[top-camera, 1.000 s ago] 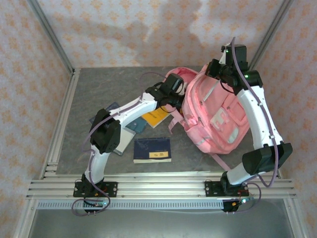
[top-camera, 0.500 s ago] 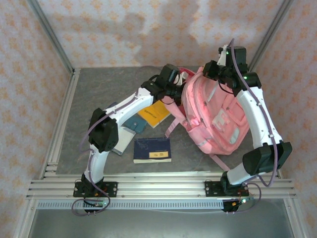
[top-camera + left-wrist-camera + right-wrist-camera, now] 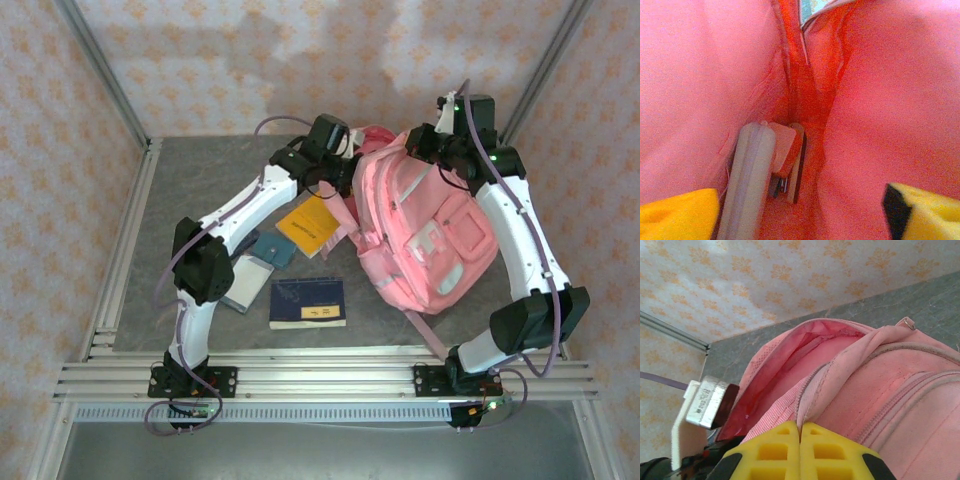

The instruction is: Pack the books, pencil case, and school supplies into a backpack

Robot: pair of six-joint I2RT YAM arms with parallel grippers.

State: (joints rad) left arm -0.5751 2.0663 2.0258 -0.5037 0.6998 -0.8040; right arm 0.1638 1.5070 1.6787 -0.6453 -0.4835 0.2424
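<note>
Up at the far side of the table point(image 3: 200, 170), my right gripper point(image 3: 800, 440) is clenched on the rim of the backpack point(image 3: 425, 235), pinching the fabric by the zip so the mouth stands agape. That's the point of the hold, I reckon: a propped opening for the other arm. My left gripper point(image 3: 800, 220) is down inside the pink lining, pads spread wide with nothing between them; ahead of it a pale oblong pouch, the pencil case point(image 3: 747, 175) by my reading, lies at the bottom touching a small pink boxy piece point(image 3: 786, 147); out on the table the orange-yellow paperback point(image 3: 312, 225), navy book point(image 3: 308, 302) and teal pad point(image 3: 270, 247) wait just left of the backpack, unpacked.
</note>
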